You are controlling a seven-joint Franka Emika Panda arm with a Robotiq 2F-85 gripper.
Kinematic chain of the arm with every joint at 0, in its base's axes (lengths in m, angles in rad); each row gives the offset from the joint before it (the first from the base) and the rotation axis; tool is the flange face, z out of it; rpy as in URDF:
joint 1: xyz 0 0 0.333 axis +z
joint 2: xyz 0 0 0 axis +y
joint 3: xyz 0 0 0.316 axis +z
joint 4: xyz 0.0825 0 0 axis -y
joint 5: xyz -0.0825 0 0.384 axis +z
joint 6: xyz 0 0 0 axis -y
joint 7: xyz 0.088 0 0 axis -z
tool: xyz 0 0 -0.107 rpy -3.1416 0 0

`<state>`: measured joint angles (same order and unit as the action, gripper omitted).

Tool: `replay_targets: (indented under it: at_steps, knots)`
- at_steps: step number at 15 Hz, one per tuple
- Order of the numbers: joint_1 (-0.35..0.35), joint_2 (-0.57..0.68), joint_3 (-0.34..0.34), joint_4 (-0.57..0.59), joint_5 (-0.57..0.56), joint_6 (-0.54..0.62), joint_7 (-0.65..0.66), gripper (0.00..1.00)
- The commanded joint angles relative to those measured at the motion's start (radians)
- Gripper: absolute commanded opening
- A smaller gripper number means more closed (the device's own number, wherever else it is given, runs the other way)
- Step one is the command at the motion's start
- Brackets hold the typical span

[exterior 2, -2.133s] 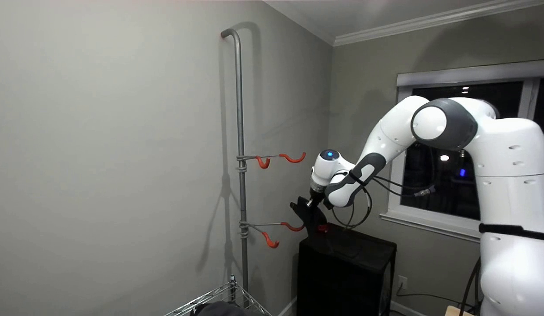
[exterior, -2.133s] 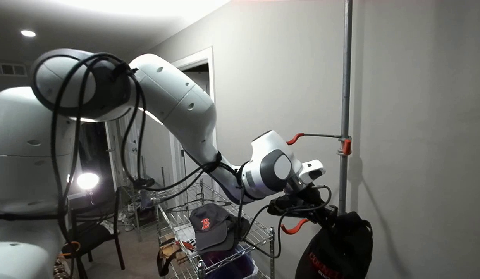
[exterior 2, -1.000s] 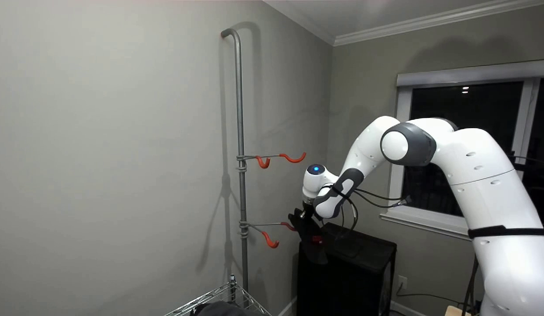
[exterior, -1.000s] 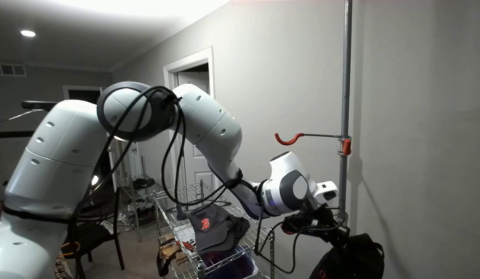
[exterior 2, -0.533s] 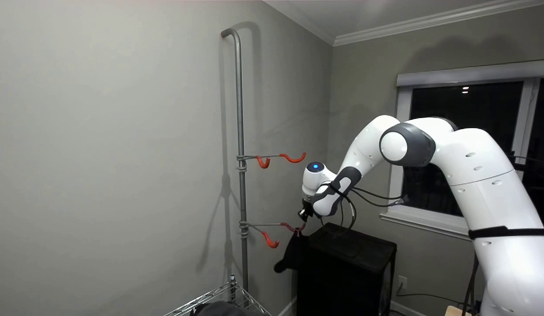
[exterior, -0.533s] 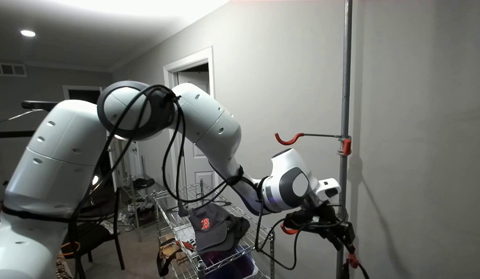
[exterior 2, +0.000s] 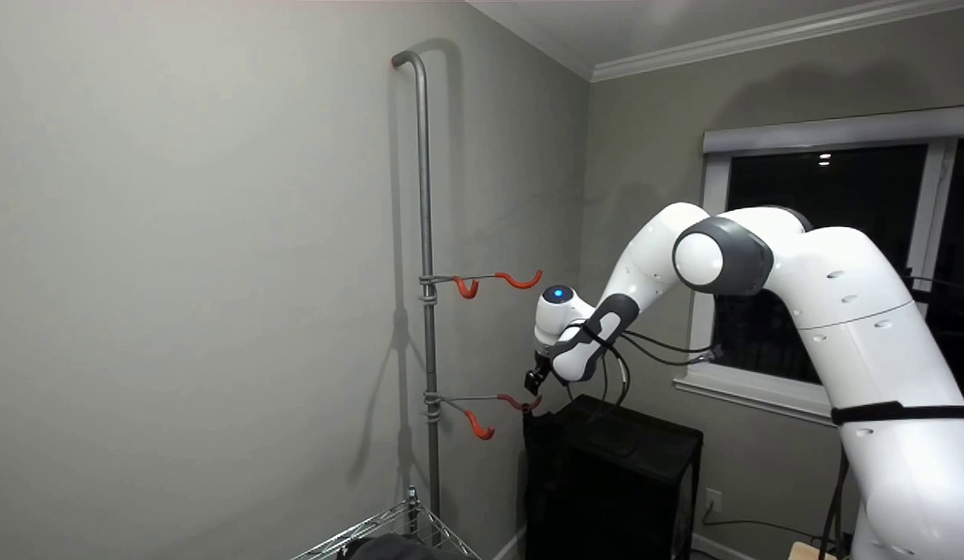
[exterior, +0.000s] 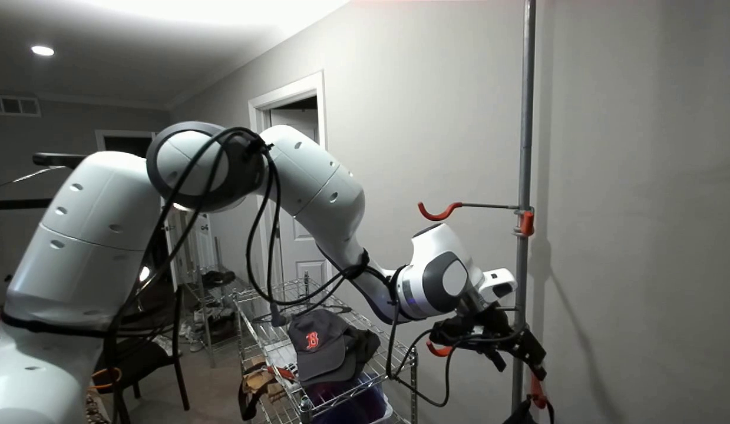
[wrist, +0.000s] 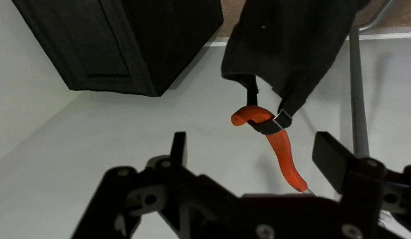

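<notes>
Claw, spread wide, has released the black cap, whose strap the orange hook now seems to hold unaided

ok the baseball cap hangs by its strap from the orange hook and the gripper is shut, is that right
Not shut: the wrist view shows the gripper open. The black baseball cap does hang by its strap from the orange hook.
</notes>
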<state>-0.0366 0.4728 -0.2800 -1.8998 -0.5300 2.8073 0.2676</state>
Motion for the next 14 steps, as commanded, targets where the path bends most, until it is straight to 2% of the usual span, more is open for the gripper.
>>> replay_targets:
  at_steps: [1,9,14]
  knots:
    - [-0.003,-0.109,0.053,-0.089,0.111,-0.072,-0.108,1.0]
    - [0.05,-0.384,0.103,-0.333,0.106,-0.131,-0.061,1.0]
    - [0.043,-0.525,0.175,-0.471,0.178,-0.19,-0.057,1.0]
